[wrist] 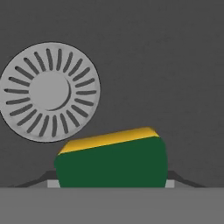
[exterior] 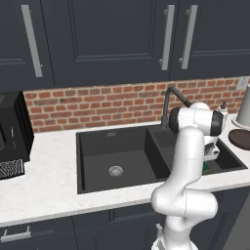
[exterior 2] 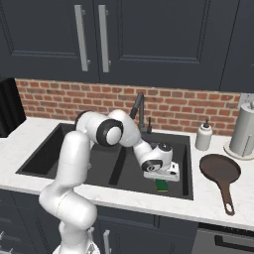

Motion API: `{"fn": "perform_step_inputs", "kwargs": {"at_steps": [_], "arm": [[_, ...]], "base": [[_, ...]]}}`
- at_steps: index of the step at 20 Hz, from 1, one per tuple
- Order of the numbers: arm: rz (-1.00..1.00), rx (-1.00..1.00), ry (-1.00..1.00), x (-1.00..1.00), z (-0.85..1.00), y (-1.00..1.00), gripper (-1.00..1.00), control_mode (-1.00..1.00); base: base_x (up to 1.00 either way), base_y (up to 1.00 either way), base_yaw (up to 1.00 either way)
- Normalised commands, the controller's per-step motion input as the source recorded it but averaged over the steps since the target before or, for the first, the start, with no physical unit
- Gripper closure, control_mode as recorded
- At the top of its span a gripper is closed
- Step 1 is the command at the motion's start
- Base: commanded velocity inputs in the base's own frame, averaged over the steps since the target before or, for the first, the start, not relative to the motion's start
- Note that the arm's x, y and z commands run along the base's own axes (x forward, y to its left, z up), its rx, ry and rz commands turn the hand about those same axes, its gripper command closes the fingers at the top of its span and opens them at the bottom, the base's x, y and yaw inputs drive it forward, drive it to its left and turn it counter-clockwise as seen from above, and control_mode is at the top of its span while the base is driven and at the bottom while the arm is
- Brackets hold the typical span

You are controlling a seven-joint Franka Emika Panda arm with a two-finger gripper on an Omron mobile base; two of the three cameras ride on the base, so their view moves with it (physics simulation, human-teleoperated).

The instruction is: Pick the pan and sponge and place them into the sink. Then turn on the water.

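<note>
My gripper hangs low inside the narrower right basin of the black sink, pointing down at its floor. It is shut on the green-and-yellow sponge, which fills the gap between the two finger tips just above the basin floor, beside the round silver drain. From the base, the sponge peeks out under the hand, and a green sliver of the sponge shows past the arm. The dark brown pan lies on the counter right of the sink, handle toward the front edge. No water runs from the faucet.
A soap bottle and a paper towel roll stand behind the pan by the brick wall. A black appliance sits on the counter left of the sink. The wide left basin has its own drain.
</note>
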Motion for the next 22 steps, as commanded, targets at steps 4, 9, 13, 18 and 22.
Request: {"fn": "perform_step_inputs", "kwargs": {"at_steps": [4,9,13,18,22], "arm": [[0.00,0.00,0.00,0.00,0.00,0.00,-1.00,-1.00],[0.00,0.00,-0.02,-0.03,0.22,0.04,-1.00,-1.00],[-0.03,0.00,0.00,-0.13,0.52,0.03,-1.00,-1.00],[-0.06,-0.03,0.00,-0.21,0.65,0.05,-1.00,-1.00],[-0.05,-0.04,0.00,-0.39,0.75,0.11,-1.00,-1.00]], "base": [[0.00,0.00,0.00],[0.00,0.00,0.00],[0.00,0.00,0.00],[0.00,0.00,0.00],[0.00,0.00,0.00]]}}
